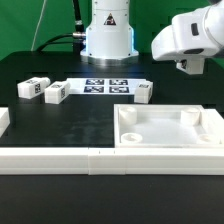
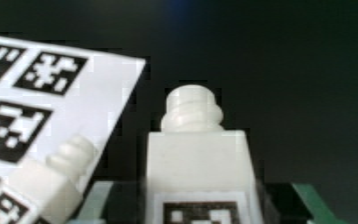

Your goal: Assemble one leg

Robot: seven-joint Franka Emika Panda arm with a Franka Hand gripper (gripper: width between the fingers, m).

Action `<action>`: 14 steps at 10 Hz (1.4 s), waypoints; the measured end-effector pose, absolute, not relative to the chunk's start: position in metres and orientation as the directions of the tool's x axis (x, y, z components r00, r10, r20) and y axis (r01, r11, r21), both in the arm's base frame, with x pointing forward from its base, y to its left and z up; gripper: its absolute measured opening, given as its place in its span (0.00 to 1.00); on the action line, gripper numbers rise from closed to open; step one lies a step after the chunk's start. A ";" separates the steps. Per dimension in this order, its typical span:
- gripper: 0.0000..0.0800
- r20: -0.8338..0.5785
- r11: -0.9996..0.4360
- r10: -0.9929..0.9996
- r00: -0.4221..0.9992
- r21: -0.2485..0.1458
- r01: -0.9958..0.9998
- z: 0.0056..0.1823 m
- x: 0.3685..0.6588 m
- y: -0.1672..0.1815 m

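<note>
My gripper (image 1: pixel 188 68) hangs raised at the exterior view's upper right, above the far edge of the large white panel (image 1: pixel 170 128). In the wrist view the gripper (image 2: pixel 206 203) is shut on a leg (image 2: pixel 201 155), a white block with a tag near the jaws and a ribbed peg (image 2: pixel 194 106) pointing away. The greenish fingers (image 2: pixel 115 196) flank it. Three more legs lie on the black table: two (image 1: pixel 28 88) (image 1: pixel 55 92) at the exterior view's left and one (image 1: pixel 143 92) beside the marker board (image 1: pixel 107 85). That last leg also shows in the wrist view (image 2: pixel 51 176).
The marker board fills one side of the wrist view (image 2: pixel 34 90). A long white rail (image 1: pixel 60 157) runs along the front of the table. A white block (image 1: pixel 3 122) stands at the exterior view's left edge. The robot base (image 1: pixel 108 35) stands at the back.
</note>
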State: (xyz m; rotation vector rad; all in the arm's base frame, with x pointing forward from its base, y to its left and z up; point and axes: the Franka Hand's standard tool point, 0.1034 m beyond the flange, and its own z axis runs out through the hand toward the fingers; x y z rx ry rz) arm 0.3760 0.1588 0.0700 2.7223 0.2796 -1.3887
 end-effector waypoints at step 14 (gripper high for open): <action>0.36 0.157 -0.978 0.180 0.971 -0.076 0.194 0.080 0.414 0.163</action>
